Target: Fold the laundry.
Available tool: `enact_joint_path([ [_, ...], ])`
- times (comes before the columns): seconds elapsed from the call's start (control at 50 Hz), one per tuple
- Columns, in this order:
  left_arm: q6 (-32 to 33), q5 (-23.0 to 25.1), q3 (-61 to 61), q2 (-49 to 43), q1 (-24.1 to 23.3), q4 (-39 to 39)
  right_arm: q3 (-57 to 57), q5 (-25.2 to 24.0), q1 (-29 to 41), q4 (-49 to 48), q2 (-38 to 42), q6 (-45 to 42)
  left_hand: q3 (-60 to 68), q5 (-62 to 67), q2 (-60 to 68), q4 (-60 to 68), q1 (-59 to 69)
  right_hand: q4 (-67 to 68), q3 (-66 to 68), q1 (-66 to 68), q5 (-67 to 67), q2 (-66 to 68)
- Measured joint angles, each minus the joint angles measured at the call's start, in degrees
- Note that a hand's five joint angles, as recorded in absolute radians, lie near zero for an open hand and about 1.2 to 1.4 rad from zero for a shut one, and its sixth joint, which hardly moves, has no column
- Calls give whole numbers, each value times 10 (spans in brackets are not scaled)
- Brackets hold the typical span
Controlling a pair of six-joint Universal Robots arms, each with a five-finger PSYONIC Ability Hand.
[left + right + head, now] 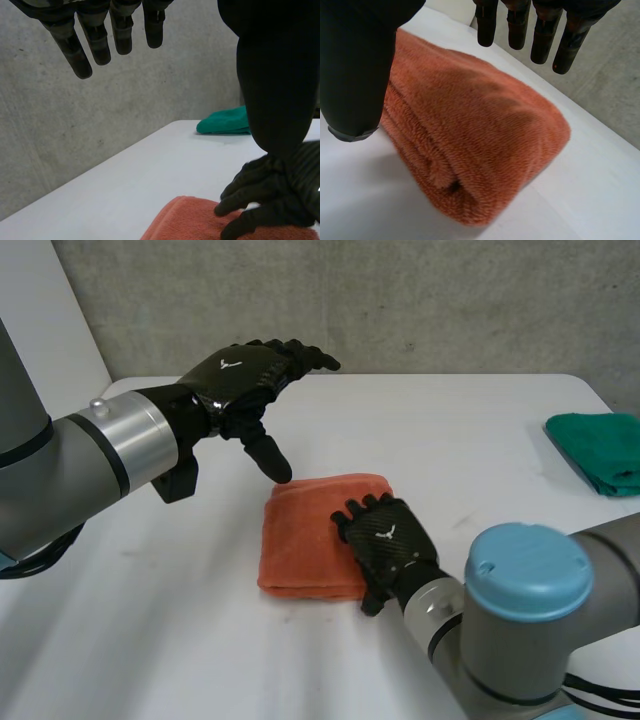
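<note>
Where your two arms worked, the table (480,430) was plain white and matt, and it ran back to a grey concrete wall (420,300). A green cloth (600,452) lay folded near the table's right edge, well apart from everything else.

Your head view gave the layout. The towel (300,540) lay near the table's middle, with your right hand (388,540) hovering over its right half. Your left hand (240,380) hovered above the bare table just beyond the towel's far left corner.

Your left wrist view added what the head view could not. The left hand's fingers (100,42) hung straight and spread, holding nothing, and the right hand's fingertips were above the towel's top. Your right wrist view showed the right hand's fingers straight and relaxed over the towel, the thumb beside the towel's long side, nothing pinched. It also showed the towel's end, where the layers curled in on each other.

The towel was orange, thick and fluffy, folded into a compact rectangle with rounded edges, lying flat.
</note>
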Motion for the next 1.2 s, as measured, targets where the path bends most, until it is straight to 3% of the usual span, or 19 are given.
enact_joint_path([
  [0.38,2,-6,-2,0,-6,-3,-47,1,6,-81,112,-37,0,0,0,0,0,61,78,71,58,53],
  [0.62,2,-6,-6,1,-6,0,-65,2,6,-99,130,-51,0,0,0,0,0,161,178,146,90,172],
  [0.94,-1,-7,-7,2,-6,2,-101,3,5,-106,148,-60,0,0,0,0,0,184,200,175,158,190],
  [1.06,-1,-7,-7,2,-5,2,-125,2,4,-103,168,-60,0,0,0,0,0,447,463,348,414,457],
  [1.2,-1,-7,-8,3,-4,2,-132,1,-30,-98,165,-63,0,0,0,0,0,537,530,392,487,533],
])
